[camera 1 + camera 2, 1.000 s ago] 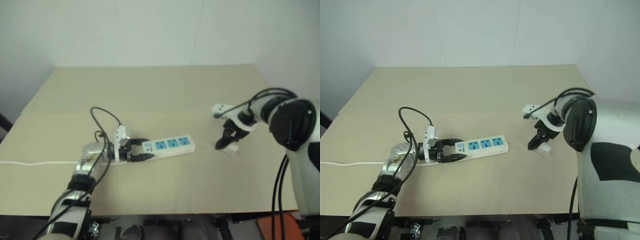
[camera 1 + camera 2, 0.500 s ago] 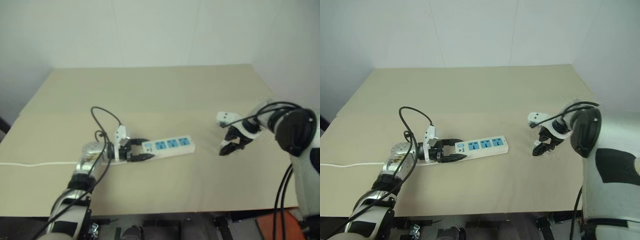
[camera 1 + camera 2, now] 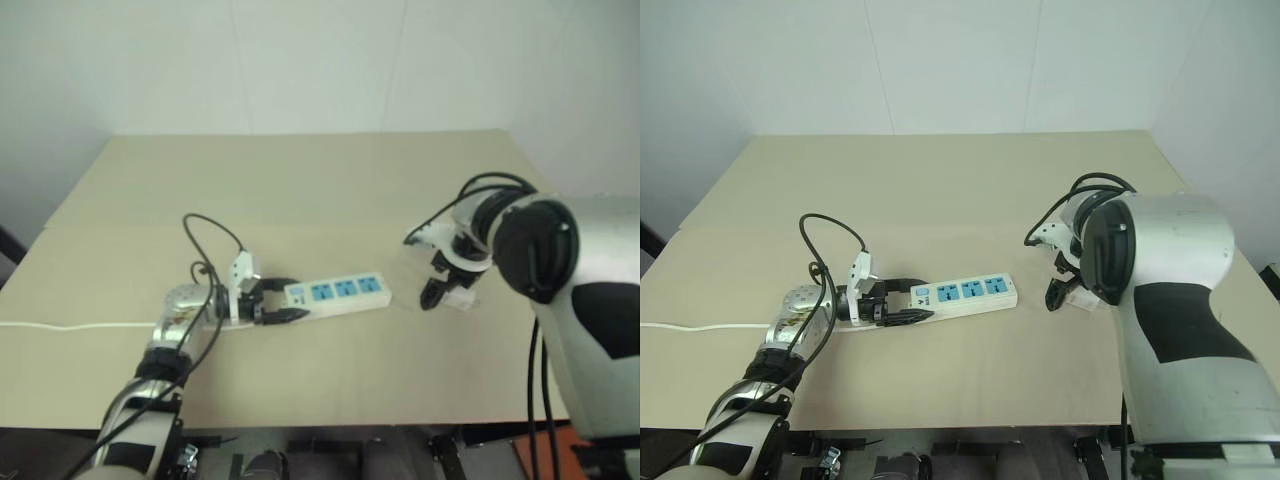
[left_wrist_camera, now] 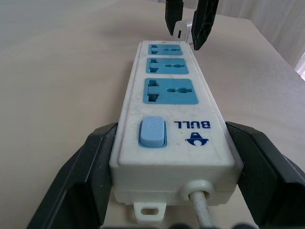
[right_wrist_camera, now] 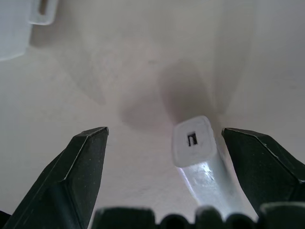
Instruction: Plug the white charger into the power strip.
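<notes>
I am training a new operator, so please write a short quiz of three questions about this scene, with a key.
1. True or false: the white charger is already plugged into the power strip.
2. Which gripper has its jaws closed on the switch end of the strip? A) left gripper B) right gripper
3. Fill in: the strip has ___ blue socket faces.

Key:
1. False. The charger lies on the table, between the open jaws of the right gripper, apart from the strip.
2. A
3. three
</notes>
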Robot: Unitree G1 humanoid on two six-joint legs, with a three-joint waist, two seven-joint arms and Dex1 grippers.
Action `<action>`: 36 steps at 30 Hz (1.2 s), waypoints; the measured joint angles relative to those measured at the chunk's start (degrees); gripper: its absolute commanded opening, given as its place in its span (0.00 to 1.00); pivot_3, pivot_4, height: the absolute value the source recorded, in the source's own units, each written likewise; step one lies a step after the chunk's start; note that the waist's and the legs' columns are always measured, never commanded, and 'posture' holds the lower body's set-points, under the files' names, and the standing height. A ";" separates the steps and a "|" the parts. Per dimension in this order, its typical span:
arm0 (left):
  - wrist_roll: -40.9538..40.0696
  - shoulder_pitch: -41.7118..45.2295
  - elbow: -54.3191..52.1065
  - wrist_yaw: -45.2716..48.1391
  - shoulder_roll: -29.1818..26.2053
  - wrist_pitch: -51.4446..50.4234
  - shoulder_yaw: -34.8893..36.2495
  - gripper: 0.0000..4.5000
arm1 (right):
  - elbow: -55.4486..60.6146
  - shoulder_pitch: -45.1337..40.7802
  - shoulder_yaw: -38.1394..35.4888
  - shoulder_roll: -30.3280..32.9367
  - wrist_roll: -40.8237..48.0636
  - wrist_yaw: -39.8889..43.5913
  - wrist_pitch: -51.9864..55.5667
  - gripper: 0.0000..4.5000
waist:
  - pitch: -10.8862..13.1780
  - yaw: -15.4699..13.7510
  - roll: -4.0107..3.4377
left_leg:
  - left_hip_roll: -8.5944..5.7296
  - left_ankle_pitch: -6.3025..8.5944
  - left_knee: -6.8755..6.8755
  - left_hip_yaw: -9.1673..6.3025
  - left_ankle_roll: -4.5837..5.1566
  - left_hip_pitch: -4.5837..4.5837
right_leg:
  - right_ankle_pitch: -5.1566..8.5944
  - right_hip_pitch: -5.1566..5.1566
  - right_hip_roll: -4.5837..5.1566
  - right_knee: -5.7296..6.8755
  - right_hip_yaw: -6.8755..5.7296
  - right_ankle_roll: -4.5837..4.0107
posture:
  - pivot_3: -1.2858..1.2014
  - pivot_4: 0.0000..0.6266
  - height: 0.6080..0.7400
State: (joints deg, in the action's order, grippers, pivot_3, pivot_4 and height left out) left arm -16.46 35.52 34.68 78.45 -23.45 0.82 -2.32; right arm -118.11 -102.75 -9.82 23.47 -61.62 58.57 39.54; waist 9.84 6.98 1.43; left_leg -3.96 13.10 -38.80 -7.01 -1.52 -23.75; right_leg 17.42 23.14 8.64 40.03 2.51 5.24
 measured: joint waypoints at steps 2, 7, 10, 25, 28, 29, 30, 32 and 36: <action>0.00 -0.04 -0.03 -0.10 0.01 0.07 -0.02 0.72 | 0.00 0.29 0.02 1.48 -0.65 0.26 -3.23 1.00 | 0.00 -0.01 0.00 | -0.01 0.01 -0.01 0.00 0.02 0.00 | 0.00 0.00 0.00 0.00 0.00 0.00 | 0.52 0.24 1.00; -0.02 -0.21 -0.09 -0.20 0.01 0.18 0.04 0.72 | 0.00 2.16 0.48 6.69 -2.63 1.68 -13.50 1.00 | 0.00 0.07 0.00 | -0.01 0.02 0.02 0.19 0.03 0.00 | 0.00 -0.01 0.00 -0.04 0.00 0.00 | 0.52 0.24 1.00; 0.00 -0.21 -0.07 -0.22 0.01 0.30 0.04 0.72 | 0.00 4.12 0.39 9.93 -3.78 3.49 -24.69 1.00 | 0.00 0.14 0.00 | 0.00 0.02 0.01 0.47 0.03 0.00 | 0.00 -0.02 0.00 -0.14 0.00 0.00 | 0.52 0.24 1.00; 0.01 -0.21 -0.07 -0.22 -0.01 0.27 0.07 0.72 | 0.00 4.86 0.44 10.47 -4.39 5.33 -34.94 1.00 | 0.00 0.19 0.00 | 0.02 0.01 0.01 0.52 0.02 0.01 | 0.00 -0.03 0.00 -0.17 0.01 0.00 | 0.52 0.24 1.00; 0.01 -0.21 -0.07 -0.20 -0.01 0.28 0.06 0.72 | 0.00 4.86 0.33 9.84 -3.91 5.32 -34.11 0.87 | 0.00 0.20 0.00 | 0.03 0.01 0.02 0.51 0.02 0.01 | 0.00 -0.04 0.00 -0.17 0.01 0.00 | 0.52 0.24 1.00; 0.01 -0.21 -0.07 -0.20 -0.01 0.28 0.06 0.72 | 0.00 4.86 0.32 9.74 -3.78 5.31 -34.10 0.81 | 0.00 0.19 0.00 | 0.03 0.01 0.02 0.51 0.02 0.01 | 0.00 -0.03 0.00 -0.17 0.01 0.00 | 0.52 0.24 1.00; 0.01 -0.21 -0.07 -0.20 -0.01 0.29 0.06 0.72 | 0.00 4.88 0.30 9.73 -3.60 5.29 -34.12 0.73 | 0.00 0.19 0.00 | 0.03 0.01 0.02 0.51 0.02 0.01 | 0.00 -0.03 0.00 -0.17 0.01 0.00 | 0.52 0.24 1.00; 0.05 -0.21 -0.07 -0.21 -0.01 0.33 0.06 0.72 | 0.00 5.10 0.32 9.74 -3.53 5.30 -34.44 0.57 | 0.00 0.19 0.00 | 0.02 0.01 0.02 0.51 0.02 0.01 | 0.00 -0.03 0.00 -0.17 0.01 0.00 | 0.52 0.24 1.00; 0.34 -0.22 -0.07 -0.24 -0.01 0.55 0.06 0.72 | 0.00 6.18 0.36 10.24 -3.54 5.18 -36.70 0.27 | 0.00 0.20 0.00 | 0.03 0.01 0.01 0.52 0.02 0.01 | 0.00 -0.04 0.00 -0.18 0.01 0.00 | 0.52 0.24 1.00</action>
State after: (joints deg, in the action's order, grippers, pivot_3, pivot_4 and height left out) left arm -16.12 35.31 34.61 78.21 -23.46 1.36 -2.26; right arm -118.11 -96.57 -9.45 33.71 -65.16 63.75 2.84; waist 9.84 7.18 1.43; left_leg -3.94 13.11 -38.80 -6.49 -1.51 -23.74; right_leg 17.42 23.10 8.64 39.85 2.52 5.24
